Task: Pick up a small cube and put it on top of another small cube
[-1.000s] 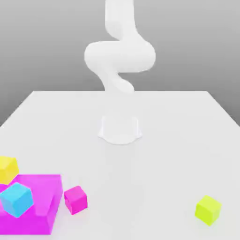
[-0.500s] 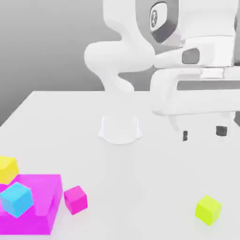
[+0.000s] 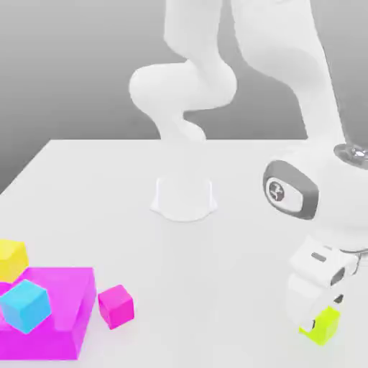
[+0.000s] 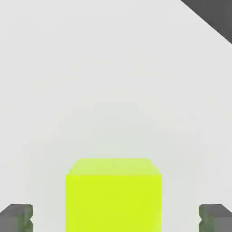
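White tabletop (image 3: 100,187), grey backdrop. Gripper (image 3: 321,307): lowered over the small lime yellow-green cube (image 3: 323,326); in the hand view the cube (image 4: 113,195) is seen between the two dark fingertips (image 4: 17,216), with a gap left on each side, so the jaws are parted and nothing is clamped. Well apart from the gripper, toward the exterior view's left: small magenta cube (image 3: 116,305), large magenta block (image 3: 61,316) bearing a cyan cube (image 3: 26,305), yellow cube (image 3: 12,259) behind.
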